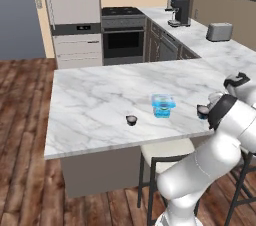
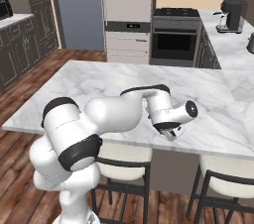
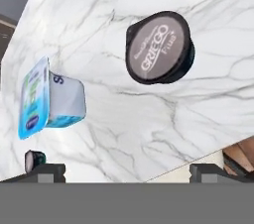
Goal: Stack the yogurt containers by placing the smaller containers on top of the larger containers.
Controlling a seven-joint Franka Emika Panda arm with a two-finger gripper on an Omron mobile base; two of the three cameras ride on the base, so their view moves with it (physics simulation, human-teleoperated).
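Note:
The light-blue squarish tub (image 1: 163,105) (image 3: 49,99) stands upright mid-counter. A tiny dark round cup (image 1: 131,119) (image 3: 33,160) sits to its left near the front edge. A larger dark cup with a grey "GRIEGO" lid (image 3: 158,47) (image 1: 202,111) stands to the tub's right, partly behind my arm in the left base view. My gripper (image 3: 126,173) hovers above the counter close to this cup, open wide with nothing between its fingertips (image 3: 44,171). The cup lies ahead of the fingers, apart from them.
The marble island counter (image 1: 100,100) has its front edge (image 3: 198,161) right by the gripper. Stools (image 1: 165,152) stand under that edge. A coffee machine (image 1: 180,11) and a toaster (image 1: 219,31) sit on the far right counter, an oven (image 1: 122,40) behind.

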